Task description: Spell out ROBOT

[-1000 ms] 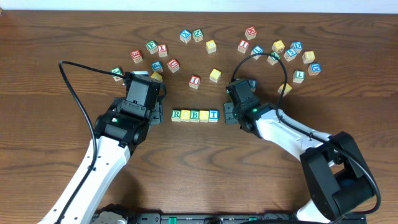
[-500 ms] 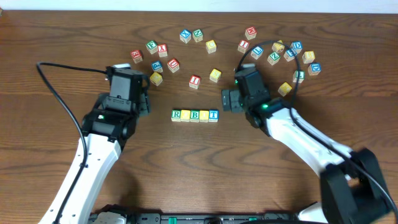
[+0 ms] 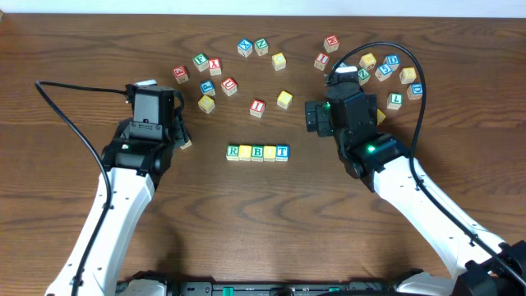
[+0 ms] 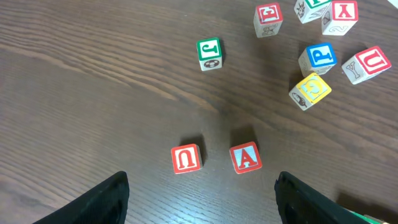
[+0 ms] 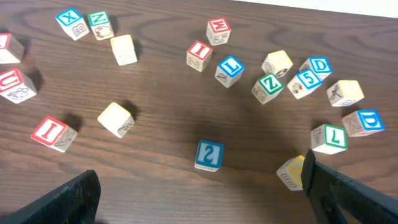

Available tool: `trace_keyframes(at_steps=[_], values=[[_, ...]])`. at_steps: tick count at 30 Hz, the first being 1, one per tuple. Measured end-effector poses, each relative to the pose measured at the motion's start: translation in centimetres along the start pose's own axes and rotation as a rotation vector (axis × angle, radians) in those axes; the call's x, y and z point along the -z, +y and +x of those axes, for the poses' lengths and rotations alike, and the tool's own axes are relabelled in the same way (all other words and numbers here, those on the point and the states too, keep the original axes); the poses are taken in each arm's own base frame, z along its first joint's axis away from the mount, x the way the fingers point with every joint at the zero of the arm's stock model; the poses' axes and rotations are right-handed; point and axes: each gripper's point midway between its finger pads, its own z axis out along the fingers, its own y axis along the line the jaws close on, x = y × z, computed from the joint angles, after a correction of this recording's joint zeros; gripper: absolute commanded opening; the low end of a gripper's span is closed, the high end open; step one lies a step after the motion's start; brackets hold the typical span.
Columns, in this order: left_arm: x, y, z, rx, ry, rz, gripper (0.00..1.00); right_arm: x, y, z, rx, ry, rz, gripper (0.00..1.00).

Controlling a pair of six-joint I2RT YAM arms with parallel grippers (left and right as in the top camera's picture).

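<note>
The row of five small wooden letter cubes (image 3: 257,152) lies crosswise between the left gripper (image 4: 202,185) and right gripper (image 5: 200,178), both spread wide and empty, the right seemingly nearer.

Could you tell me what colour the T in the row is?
The T is blue, best seen overhead.

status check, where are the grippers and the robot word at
Left gripper open, empty; right gripper open, empty. Row of five small wooden letter cubes lined up mid-table, reading R, yellow, B, yellow, T. Nothing touching the row.
</note>
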Motion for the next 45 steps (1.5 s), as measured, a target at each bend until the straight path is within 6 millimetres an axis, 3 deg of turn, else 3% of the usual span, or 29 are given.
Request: trace_keyframes(at_steps=[45], values=[[-0.15,0.02,0.25,-0.005,0.011,-0.003,0.74,0.02,-0.47,0.64,0.018,0.024,0.024,0.99]])
